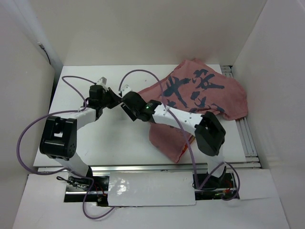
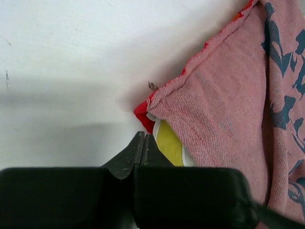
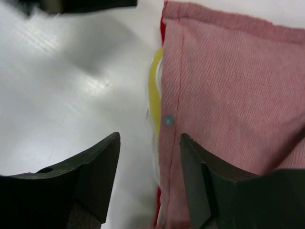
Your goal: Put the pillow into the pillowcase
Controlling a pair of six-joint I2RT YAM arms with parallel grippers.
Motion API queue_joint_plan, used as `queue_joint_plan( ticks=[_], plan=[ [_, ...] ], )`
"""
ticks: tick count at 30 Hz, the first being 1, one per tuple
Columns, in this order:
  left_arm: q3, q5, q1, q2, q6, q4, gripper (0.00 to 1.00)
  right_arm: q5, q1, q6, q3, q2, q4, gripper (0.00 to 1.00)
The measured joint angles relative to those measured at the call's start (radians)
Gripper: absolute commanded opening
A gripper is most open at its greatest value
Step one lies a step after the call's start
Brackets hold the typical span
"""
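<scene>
On the left side of the white table [image 1: 119, 143], your left gripper [image 2: 144, 142] has its fingers pressed tip to tip with nothing caught between them. Its tips sit just beside the open corner of the pillowcase [image 2: 224, 109]. At that corner the pillow [image 2: 169, 143] shows as a yellow strip with a white border, tucked under the red hem (you see only this sliver; the cloth hides the rest).

Toward the middle, your right gripper [image 3: 148, 143] is spread wide. One finger is over bare table and the other over the pink cloth, with the hem and the pillow's yellow edge running between them. You cannot tell from its wrist view whether either finger touches the fabric.

Further right, the pillowcase lies dull-pink side up with its dark blue marks showing. It reaches to the table's far right edge, and its near corner is beside the right arm's base.
</scene>
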Motion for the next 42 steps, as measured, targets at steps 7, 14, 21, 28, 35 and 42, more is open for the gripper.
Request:
queue_joint_plan(
  ticks=[7,14,21,28,35,42],
  plan=[
    [-0.056,0.030,0.001,-0.040,0.012,-0.013,0.00,0.028,-0.069,-0.051,0.114,0.134,0.034,0.57],
    [-0.197,0.066,-0.002,-0.122,0.027,0.006,0.00,0.046,-0.117,-0.068,0.137,0.162,0.038,0.00],
    [-0.228,0.053,-0.122,-0.131,0.037,0.071,0.00,-0.019,-0.114,-0.055,0.142,0.134,0.035,0.00],
    [-0.208,-0.030,-0.283,-0.037,0.022,0.221,0.00,-0.120,-0.092,0.011,0.200,0.031,-0.027,0.00],
    [-0.183,-0.185,-0.391,0.164,-0.110,0.520,0.00,-0.188,-0.072,0.080,0.335,-0.047,-0.192,0.00],
    [-0.225,-0.291,-0.455,0.106,-0.149,0.775,0.00,-0.301,-0.070,0.169,0.374,-0.114,-0.246,0.00]
  ],
)
